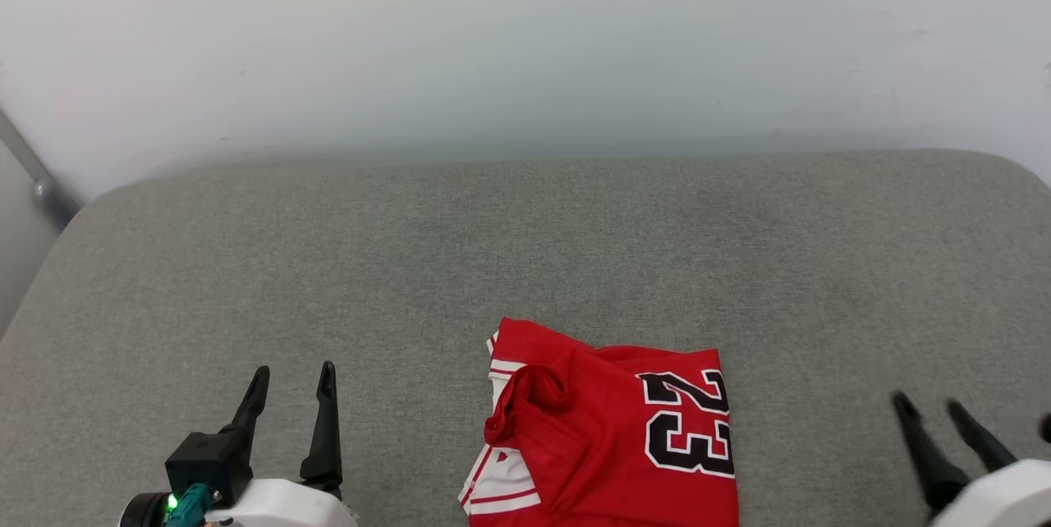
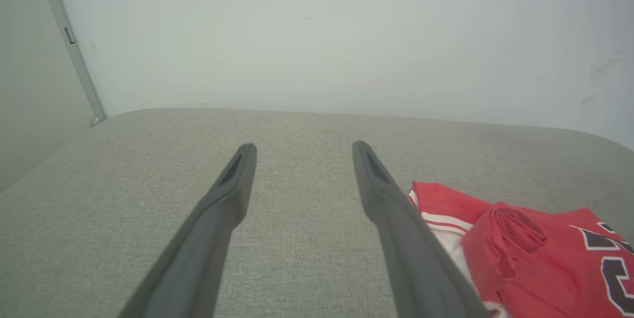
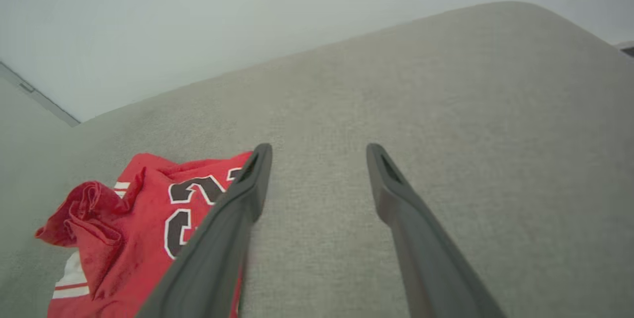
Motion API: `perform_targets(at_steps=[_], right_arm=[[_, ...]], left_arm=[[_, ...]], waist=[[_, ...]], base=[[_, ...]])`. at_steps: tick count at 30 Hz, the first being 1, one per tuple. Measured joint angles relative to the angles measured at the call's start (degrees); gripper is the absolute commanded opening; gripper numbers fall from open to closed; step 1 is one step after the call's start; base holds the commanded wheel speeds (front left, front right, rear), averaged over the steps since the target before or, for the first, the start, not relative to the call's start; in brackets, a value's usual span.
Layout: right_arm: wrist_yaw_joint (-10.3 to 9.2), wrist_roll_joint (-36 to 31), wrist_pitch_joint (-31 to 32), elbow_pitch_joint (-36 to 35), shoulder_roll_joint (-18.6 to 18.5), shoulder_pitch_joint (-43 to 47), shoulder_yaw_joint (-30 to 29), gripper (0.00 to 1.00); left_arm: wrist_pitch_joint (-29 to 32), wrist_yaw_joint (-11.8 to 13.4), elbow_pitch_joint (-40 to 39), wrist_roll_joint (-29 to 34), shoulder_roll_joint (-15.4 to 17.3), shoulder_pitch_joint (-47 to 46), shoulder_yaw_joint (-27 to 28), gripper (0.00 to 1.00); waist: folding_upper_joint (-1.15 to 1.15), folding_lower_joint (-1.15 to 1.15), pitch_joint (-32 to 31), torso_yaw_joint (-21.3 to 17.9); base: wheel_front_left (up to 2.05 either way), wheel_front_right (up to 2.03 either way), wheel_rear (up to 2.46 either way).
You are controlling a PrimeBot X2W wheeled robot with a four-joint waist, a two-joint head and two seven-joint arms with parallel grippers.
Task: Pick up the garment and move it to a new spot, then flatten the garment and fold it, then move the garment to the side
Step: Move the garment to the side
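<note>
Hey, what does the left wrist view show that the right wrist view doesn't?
Left wrist view: the open left pincer, with the garment at that view's lower right. Right wrist view: the open right pincer, one finger crossing the number 23 in the picture. Both: the crumpled red garment on the grey cushion, pale wall behind.

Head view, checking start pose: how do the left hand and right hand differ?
The left hand points almost straight up the view; the right hand leans toward the garment. The left hand's tips reach higher than the right hand's. Both are open, empty, off the garment.
</note>
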Motion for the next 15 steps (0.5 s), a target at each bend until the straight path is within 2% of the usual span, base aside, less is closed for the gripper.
perform_targets(at_steps=[4, 8, 12, 15], right_arm=[[-0.08, 6.01, 11.99, 5.83, -3.15, 0.0, -7.59, 1.0], [-0.09, 12.09, 24.43, 11.44, -4.77, -1.54, -12.03, 1.0], [0.0, 18.18, 37.63, 16.11, -2.67, -5.0, -15.3, 1.0], [-0.01, 20.96, 45.26, 17.74, 0.79, -7.81, -17.24, 1.0]], left_arm=[[-0.22, -0.19, -0.36, -0.01, -0.21, -0.2, 0.47, 1.0], [-0.63, -0.66, -0.91, 0.47, -0.56, -1.08, 0.91, 1.0], [-0.73, -1.09, -1.93, 1.22, -1.14, -1.98, 1.41, 1.0], [-0.74, -1.3, -2.41, 1.96, -1.77, -3.31, 1.63, 1.0]], waist=[[0.0, 0.0, 0.24, 0.89], [0.0, 0.0, 0.97, 2.36], [0.0, 0.0, 2.3, 3.92], [0.0, 0.0, 4.06, 5.07]], base=[[0.0, 0.0, 0.0], [0.0, 0.0, 0.0], [0.0, 0.0, 0.0], [0.0, 0.0, 0.0]])
